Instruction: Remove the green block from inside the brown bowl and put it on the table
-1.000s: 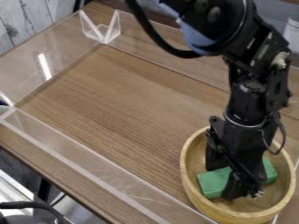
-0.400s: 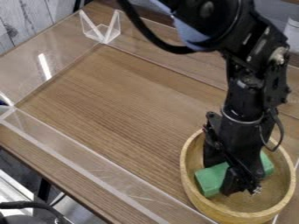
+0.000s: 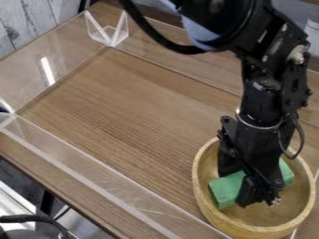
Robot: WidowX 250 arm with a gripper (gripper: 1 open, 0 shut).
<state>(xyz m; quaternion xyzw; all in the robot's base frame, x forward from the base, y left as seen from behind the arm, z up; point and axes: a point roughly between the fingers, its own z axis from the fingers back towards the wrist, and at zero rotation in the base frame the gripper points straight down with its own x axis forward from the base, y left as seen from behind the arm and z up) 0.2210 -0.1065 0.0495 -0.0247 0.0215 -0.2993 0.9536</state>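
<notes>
Spanning most of the view, the table is a brown wood-grain surface running diagonally from the upper left to the lower right. Low clear acrylic walls border it along the near edge and the far edge, and a folded clear corner piece stands at the far end. Grey plank flooring is visible beyond the upper-left edge.

The black robot arm enters from the top of the view and descends at the right side. Black cables loop beside its upper section. The wrist is oriented vertically, with the tool pointing straight down into the bowl.

The brown bowl sits on the table at the lower-right corner of the view. It is round, shallow and light tan, with a thick rim. Part of its right side lies beyond the view edge or behind the arm.

The gripper is lowered inside the bowl. Its jaws are clenched on the green block, one on each side of the block's middle.

The green block lies inside the bowl, on the bowl floor or just above it; contact with the floor cannot be determined. Its bright-green ends project to the left and to the right of the gripper body. The left end is lower in the view than the right end.
</notes>
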